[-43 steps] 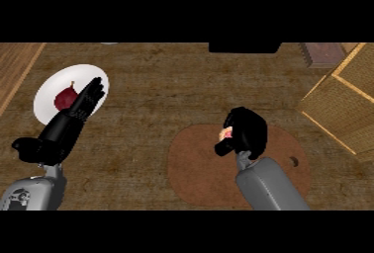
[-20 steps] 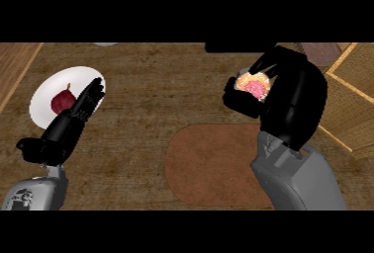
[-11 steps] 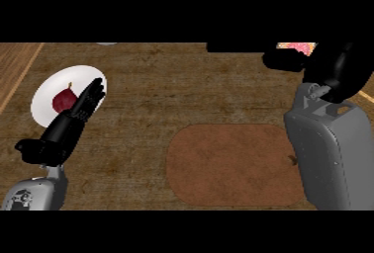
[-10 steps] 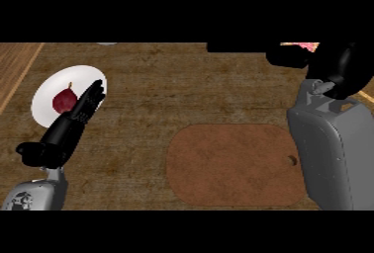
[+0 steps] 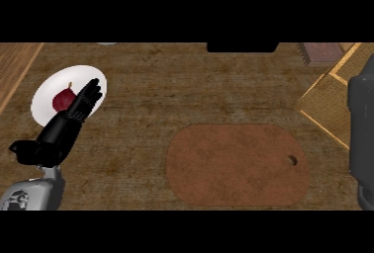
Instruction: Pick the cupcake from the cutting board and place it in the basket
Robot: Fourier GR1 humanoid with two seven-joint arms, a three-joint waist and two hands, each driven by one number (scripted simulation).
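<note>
The brown cutting board [image 5: 234, 165] lies bare on the counter at centre right. No cupcake shows anywhere. The wicker basket [image 5: 330, 101] stands at the right edge, only its near corner and rim in view. Over it and along the right border runs my right forearm [image 5: 362, 133]; its hand is beyond the picture's edge. My left hand [image 5: 73, 116] rests open at the left, straight fingers pointing up over a white plate [image 5: 51, 84].
A dark red fruit [image 5: 62, 100] lies on the white plate, beside my left fingers. A black object [image 5: 242, 47] and a small brown box [image 5: 321, 52] sit at the counter's far edge. A lighter wooden strip [image 5: 15, 64] runs along the far left.
My right hand lifted the cupcake off the cutting board and carried it up and right toward the basket; hand and cupcake have now left the view. The left hand stayed still.
</note>
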